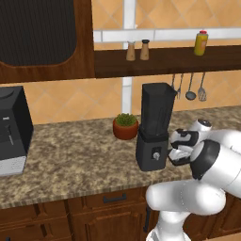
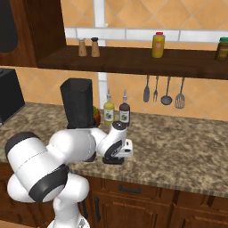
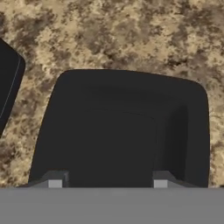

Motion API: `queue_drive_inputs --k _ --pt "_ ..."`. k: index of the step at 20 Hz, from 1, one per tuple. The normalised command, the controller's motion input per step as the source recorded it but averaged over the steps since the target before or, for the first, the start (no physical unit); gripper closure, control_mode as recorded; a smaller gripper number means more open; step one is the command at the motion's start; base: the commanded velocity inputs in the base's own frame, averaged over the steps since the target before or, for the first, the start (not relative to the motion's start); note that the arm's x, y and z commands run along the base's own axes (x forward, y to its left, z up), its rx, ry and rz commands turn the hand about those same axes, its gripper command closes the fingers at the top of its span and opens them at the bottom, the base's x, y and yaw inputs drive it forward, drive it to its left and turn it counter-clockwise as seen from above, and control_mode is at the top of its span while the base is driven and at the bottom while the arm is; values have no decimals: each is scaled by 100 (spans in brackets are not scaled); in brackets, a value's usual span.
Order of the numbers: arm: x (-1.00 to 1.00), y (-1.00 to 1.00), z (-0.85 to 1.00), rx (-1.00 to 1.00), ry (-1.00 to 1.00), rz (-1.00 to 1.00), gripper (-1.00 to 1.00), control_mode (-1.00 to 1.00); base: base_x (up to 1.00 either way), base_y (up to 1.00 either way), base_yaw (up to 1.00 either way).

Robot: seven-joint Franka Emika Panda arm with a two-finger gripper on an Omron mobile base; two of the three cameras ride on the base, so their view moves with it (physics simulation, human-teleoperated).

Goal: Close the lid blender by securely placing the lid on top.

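**A:** Going left to right in the left base view: coffee machine (image 1: 13,129) at the far left of the tabletop (image 1: 75,160), then one red pot (image 1: 125,129) with a green plant in it, then the blender (image 1: 154,127), its tall black jar open at the top. Can't see anything inside the jar from this angle. The gripper (image 1: 175,151) is down low just right of the blender base.

**B:** The right base view adds stuff. Two bottles (image 2: 116,113) stand on the tabletop just right of the blender (image 2: 79,111). Up on the shelf (image 2: 133,60) there are two shakers (image 2: 88,47), a yellow bottle (image 2: 158,45) and a dark green jar (image 2: 223,49) at the edge. Four utensils (image 2: 163,90) hang below.

**A:** And the lid?

**B:** The hand view has it: the lid (image 3: 122,127) lies flat on the tabletop, right under the gripper (image 3: 107,183), beside the blender. The fingertips (image 3: 55,181) sit at the lid's near edge. Can't tell whether they're actually clamped on it or just touching.
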Motion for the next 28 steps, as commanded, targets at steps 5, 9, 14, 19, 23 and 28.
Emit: queue_drive_inputs --k 5,9,14,19,23,28 --pt "-2 0 0 0 -3 0 100 -100 0 0 0" --pt "-29 0 23 0 -10 0 100 -100 0 0 0" --pt "-81 0 95 0 -14 -6 100 -100 0 0 0" --pt "-72 11 100 -5 -9 -6 100 -100 0 0 0" --pt "-52 59 100 -18 -9 -2 100 -100 0 0 0" --pt "-27 57 100 -13 -2 0 100 -100 0 0 0"
